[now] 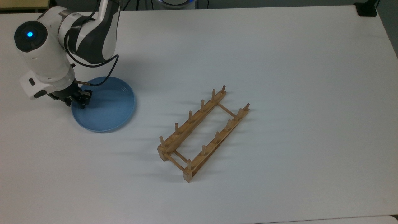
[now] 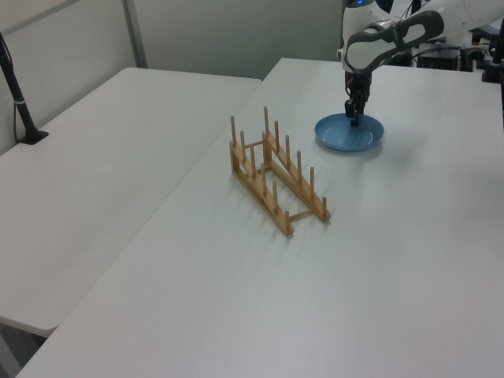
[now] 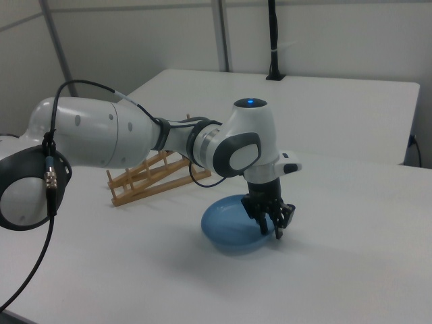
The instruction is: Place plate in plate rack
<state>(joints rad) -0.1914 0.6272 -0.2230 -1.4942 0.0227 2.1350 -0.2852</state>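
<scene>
The light-blue plate (image 1: 108, 105) lies flat on the white table at the top view's left; it also shows in the left view (image 2: 350, 135) and the right view (image 3: 229, 226). My gripper (image 1: 76, 100) points down at the plate's left rim in the top view. It is open, with one finger inside the rim and the other outside it (image 3: 270, 229). In the left view the gripper (image 2: 353, 120) is at the plate's far edge. The wooden plate rack (image 1: 192, 122) stands empty mid-table, well apart from the plate (image 2: 276, 177) (image 3: 145, 177).
The arm's white body (image 1: 46, 56) hangs over the table's left part in the top view. A second white table (image 2: 94, 157) adjoins at the left view's left, with a black pole (image 2: 20, 102) on it. A black block (image 1: 367, 9) sits at the top view's far right corner.
</scene>
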